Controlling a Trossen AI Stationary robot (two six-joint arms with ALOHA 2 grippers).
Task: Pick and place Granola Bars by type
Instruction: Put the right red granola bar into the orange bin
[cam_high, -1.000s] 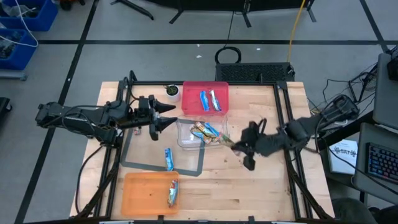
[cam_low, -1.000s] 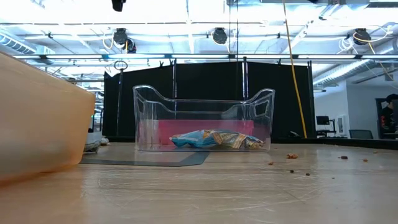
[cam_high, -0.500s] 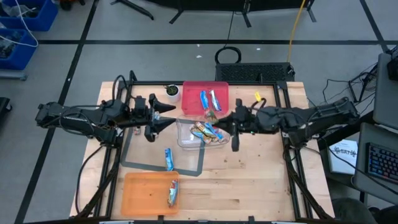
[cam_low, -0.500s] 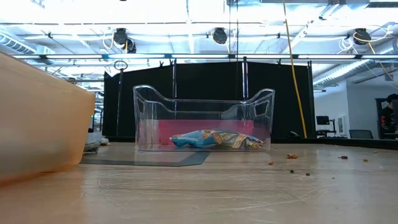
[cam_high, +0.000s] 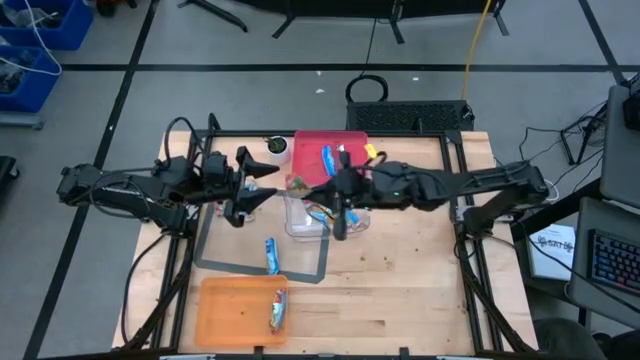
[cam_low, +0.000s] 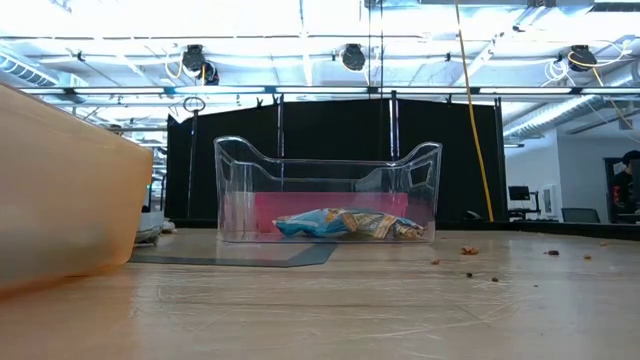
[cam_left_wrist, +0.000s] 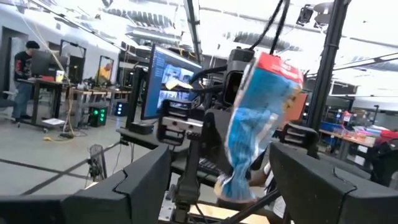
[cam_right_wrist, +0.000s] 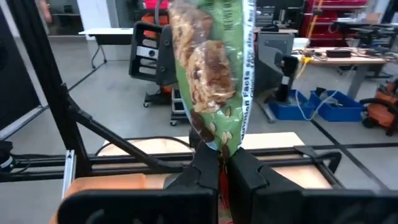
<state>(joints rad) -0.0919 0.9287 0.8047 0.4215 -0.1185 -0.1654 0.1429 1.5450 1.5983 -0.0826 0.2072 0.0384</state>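
Crumb-strewn wooden table (cam_high: 420, 280), bright workshop beyond

The surface (cam_high: 400, 290) is pale wood with a visible grain, lightly scuffed and strewn with crumbs in the low view. The clear bin (cam_low: 327, 190) is glossy see-through plastic; the red bin (cam_high: 312, 145) and orange bin (cam_high: 230, 310) look like smooth matt plastic. A grey tape outline lies flat and dull. The bars in the clear bin (cam_low: 345, 224) wear shiny crinkled foil. The green-wrapped bar (cam_right_wrist: 217, 68) has glossy film with a printed picture of the bar. Both arms are matt black.
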